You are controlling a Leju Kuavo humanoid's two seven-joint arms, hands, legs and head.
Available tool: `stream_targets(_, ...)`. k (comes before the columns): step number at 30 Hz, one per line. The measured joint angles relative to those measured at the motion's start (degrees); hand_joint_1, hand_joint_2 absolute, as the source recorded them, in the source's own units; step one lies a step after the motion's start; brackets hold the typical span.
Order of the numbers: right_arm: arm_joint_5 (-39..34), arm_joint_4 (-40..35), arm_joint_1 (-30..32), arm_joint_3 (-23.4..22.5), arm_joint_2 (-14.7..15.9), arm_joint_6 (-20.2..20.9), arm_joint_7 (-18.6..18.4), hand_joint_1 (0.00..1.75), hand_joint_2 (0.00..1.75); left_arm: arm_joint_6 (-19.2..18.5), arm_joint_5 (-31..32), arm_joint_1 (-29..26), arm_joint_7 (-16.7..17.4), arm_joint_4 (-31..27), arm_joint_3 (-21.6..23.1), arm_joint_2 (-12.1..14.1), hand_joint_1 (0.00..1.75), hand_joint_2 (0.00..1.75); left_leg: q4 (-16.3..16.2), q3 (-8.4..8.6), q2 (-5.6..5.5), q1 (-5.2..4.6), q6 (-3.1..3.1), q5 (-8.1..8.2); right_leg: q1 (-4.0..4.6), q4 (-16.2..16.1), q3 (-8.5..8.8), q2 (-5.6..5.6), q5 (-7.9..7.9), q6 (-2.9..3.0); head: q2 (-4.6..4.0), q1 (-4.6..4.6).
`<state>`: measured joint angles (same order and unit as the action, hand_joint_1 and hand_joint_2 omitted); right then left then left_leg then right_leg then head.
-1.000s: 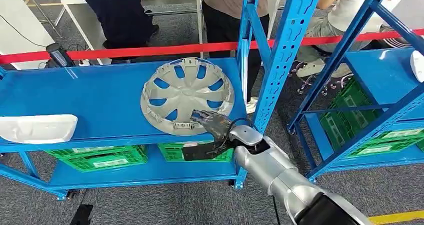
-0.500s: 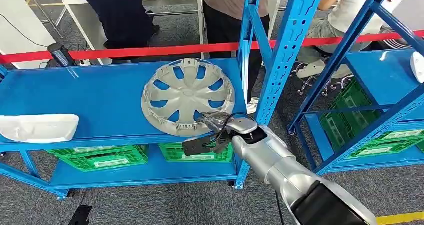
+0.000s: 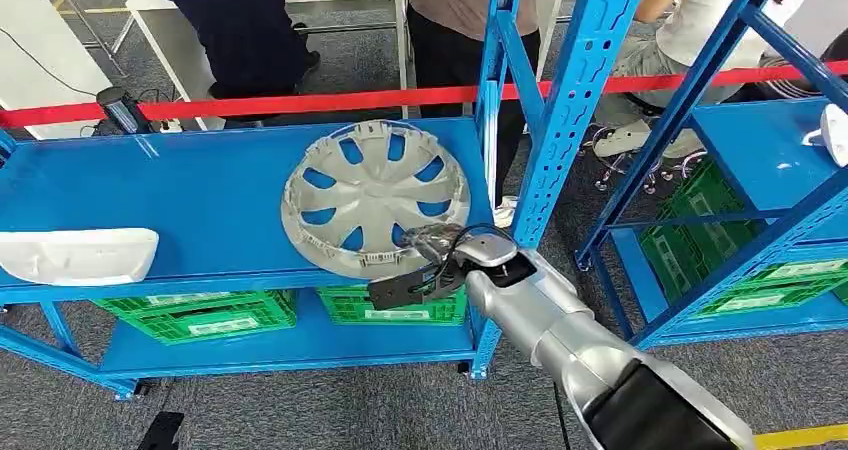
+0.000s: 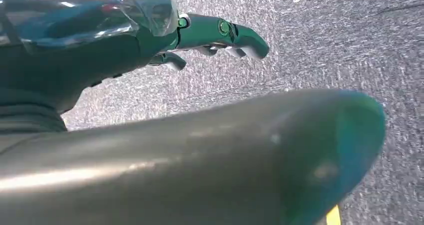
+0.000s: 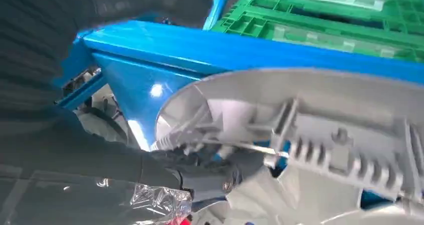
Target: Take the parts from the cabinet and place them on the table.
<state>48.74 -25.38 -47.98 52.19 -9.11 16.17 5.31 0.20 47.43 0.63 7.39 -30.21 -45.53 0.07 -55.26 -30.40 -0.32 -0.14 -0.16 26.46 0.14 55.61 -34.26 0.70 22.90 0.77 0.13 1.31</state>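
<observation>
On the upper shelf (image 3: 150,190) of the blue rack in front of me lies the grey hubcap (image 3: 375,195), inner side up, its ribs and clips showing, toward the shelf's right end and close to the blue upright post (image 3: 570,100). My right hand (image 3: 432,250) sits at the hubcap's near edge, right over the front lip of the shelf, with my silver forearm running back toward me at the lower right. From my right wrist I see my dark fingers (image 5: 210,167) curled around the hubcap's rim (image 5: 280,115), wrapped in among the clip ribs, so I have hold of that edge; the near edge looks slightly raised off the blue surface there, though I cannot tell how far. My left hand (image 4: 210,35) hangs down over the grey carpet, its fingers held out loosely apart with nothing in them. At the left end of the same shelf rests a white moulded part (image 3: 75,255), well apart from the hubcap. Green crates (image 3: 195,315) sit on the lower shelf beneath. A red tape barrier (image 3: 300,100) runs behind the rack, and people (image 3: 240,30) stand beyond it. To my right stands a second blue rack with another white part (image 3: 835,130) at its edge and more green crates (image 3: 760,270) below.
</observation>
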Motion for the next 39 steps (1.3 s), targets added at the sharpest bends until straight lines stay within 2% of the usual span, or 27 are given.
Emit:
stream_targets(9, 0.0, 0.1, 1.0, 0.0, 1.5, -1.8, 0.0, 1.75, 1.75, 0.5, -1.8, 0.1, -0.8, 1.2, 1.0, 0.6, 0.0, 0.0, 0.0, 0.08, 0.02, -0.03, 0.0, 0.01, -0.02, 0.0, 0.1, 0.0, 0.02, -0.01, 0.0, 0.02)
stream_targets(25, -0.5, 0.1, 1.6, 0.0, 1.9, -2.4, 0.8, 1.75, 1.75, 1.1, -3.1, 0.4, -0.5, 1.5, 2.1, 0.9, 0.0, 0.0, 0.0, 0.18, 0.01, -0.02, 0.02, 0.04, -0.01, 0.0, 0.19, 0.0, 0.02, -0.02, 0.0, 0.0)
stream_targets(32, -1.0, 0.0, 2.2, -0.5, 2.6, -5.3, 2.0, 1.75, 1.75, 1.1, -3.6, 0.3, -0.4, 1.5, 3.2, 0.9, 0.0, 0.0, 0.0, 0.19, -0.02, -0.03, 0.02, 0.04, -0.02, 0.0, 0.22, -0.02, 0.02, -0.02, 0.0, -0.02)
stream_targets(39, -2.2, -1.1, 4.0, -2.3, 3.3, -11.8, 5.3, 1.75, 1.75, 0.9, -5.0, 0.1, -0.3, 1.5, 4.5, 0.9, 0.0, 0.0, 0.0, 0.16, 0.0, -0.02, 0.02, 0.04, -0.03, 0.0, 0.2, -0.02, 0.02, -0.02, 0.0, 0.0)
